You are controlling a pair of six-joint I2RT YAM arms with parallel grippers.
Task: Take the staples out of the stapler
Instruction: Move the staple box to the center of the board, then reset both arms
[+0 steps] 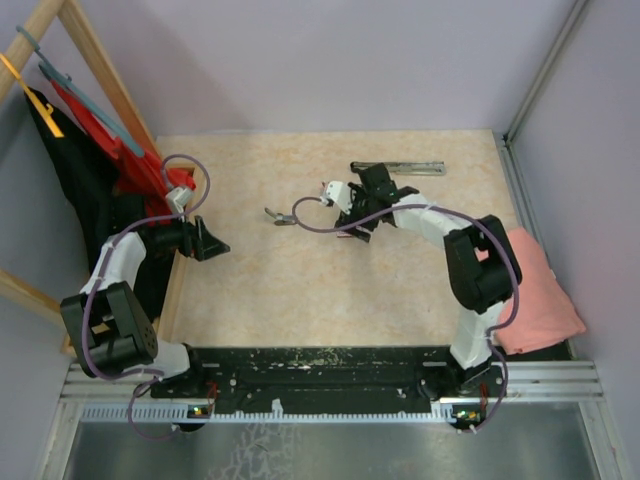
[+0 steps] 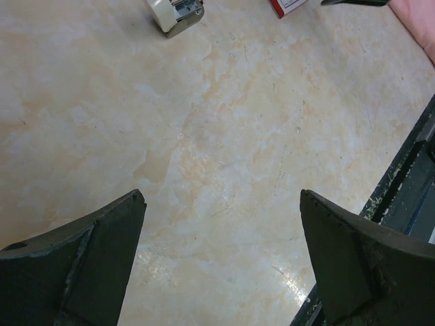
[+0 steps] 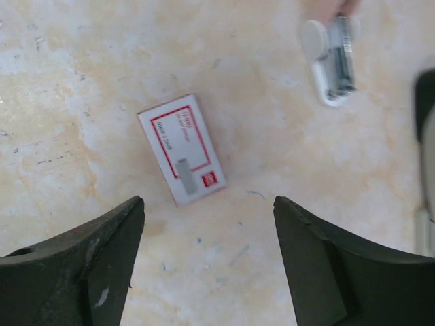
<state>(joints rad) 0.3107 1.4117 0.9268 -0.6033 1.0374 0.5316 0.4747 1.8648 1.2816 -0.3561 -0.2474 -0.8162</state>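
Note:
A small white stapler (image 3: 330, 60) lies on the table, blurred, at the upper right of the right wrist view. It also shows in the overhead view (image 1: 280, 217) and at the top of the left wrist view (image 2: 175, 13). A short dull-grey strip of staples (image 3: 185, 178) rests on a red-and-white box (image 3: 178, 139). My right gripper (image 3: 209, 204) hangs open just short of that box, with nothing between its fingers (image 1: 350, 226). My left gripper (image 2: 222, 197) is wide open over bare table at the left side (image 1: 213, 242), far from the stapler.
A long thin silver bar (image 1: 410, 167) lies at the back right. A pink cloth (image 1: 535, 290) sits off the table's right edge. A wooden frame with red and black fabric (image 1: 90, 160) stands at the left. The black rail (image 1: 320, 365) runs along the near edge.

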